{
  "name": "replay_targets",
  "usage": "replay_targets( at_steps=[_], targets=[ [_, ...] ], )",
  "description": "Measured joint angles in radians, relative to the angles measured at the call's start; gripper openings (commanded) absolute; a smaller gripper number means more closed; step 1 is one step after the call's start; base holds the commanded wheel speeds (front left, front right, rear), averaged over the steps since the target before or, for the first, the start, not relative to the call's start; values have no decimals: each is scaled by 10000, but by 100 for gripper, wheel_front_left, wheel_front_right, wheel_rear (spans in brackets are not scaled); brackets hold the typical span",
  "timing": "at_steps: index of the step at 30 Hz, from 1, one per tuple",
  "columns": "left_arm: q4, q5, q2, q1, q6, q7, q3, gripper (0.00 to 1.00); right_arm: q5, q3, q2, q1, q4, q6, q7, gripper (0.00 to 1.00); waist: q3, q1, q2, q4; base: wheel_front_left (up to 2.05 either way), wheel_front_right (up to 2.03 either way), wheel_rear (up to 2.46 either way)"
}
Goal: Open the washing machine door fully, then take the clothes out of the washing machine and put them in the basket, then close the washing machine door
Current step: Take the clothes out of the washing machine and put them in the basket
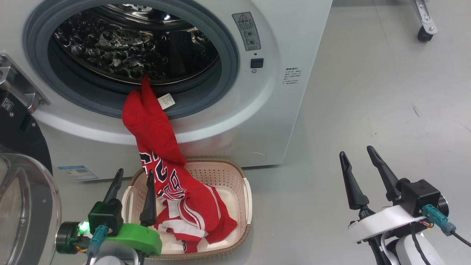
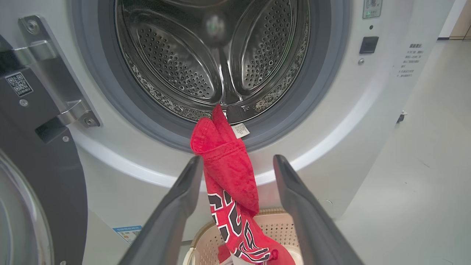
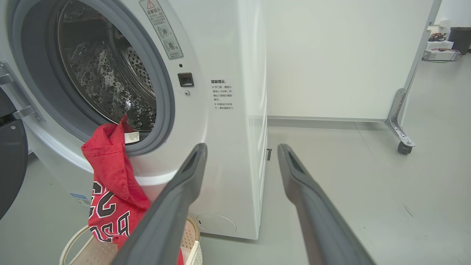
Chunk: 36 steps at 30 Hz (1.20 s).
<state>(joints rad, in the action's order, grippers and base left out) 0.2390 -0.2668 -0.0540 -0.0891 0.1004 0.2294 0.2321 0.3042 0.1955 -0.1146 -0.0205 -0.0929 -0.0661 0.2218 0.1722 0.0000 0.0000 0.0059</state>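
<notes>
**One jersey hung up on the washer lip, here's how I'd finish it**

Both my grippers are spread wide and carrying nothing. The left gripper (image 1: 134, 172) hovers over the basket's near-left rim. The right gripper (image 1: 356, 151) is off over bare floor (image 1: 368, 92), well apart from everything.

The door (image 1: 20, 147) is swung out to the left and looks fully open to me. The jersey (image 1: 154, 129) is the holdup. Its top end lies over the bottom edge of the opening, on the seal (image 1: 92, 99), and the rest hangs down the washer (image 1: 279, 110) front into the basket (image 1: 224, 162).

My plan is to use the left side, since from its wrist the cloth runs up between the fingers (image 2: 173, 213). I'd pinch the thick bunched part just under the seal, not the white tag (image 1: 165, 101). Then I'd lift up and out so the end clears the lip, and let go over the basket's middle. A straight downward yank could drag that light basket, I reckon.

Containers:
- **Basket:** it sits on the floor against the washer's front. It holds a red-and-white pile toward its left and near sides, and the far-right corner is bare.
- **Drum** (image 1: 121, 48): it looks empty past that one end, though the near bottom is hidden from my head.
</notes>
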Motion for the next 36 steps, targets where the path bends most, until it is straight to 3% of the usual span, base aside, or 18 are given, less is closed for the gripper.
replay_targets(
  at_steps=[18, 36],
  targets=[
    [-993, 128, -21, 574, 84, -633, -125, 100, -2, 65, -35, 69, 349, 69, -148, 100, 239, 0, 0, -3, 0, 0, 0],
    [-598, -96, -19, 615, 86, -1498, -121, 100, -2, 63, -75, -13, 897, 67, -245, 100, 1207, 0, 0, -183, 0, 0, 0]
  ],
)
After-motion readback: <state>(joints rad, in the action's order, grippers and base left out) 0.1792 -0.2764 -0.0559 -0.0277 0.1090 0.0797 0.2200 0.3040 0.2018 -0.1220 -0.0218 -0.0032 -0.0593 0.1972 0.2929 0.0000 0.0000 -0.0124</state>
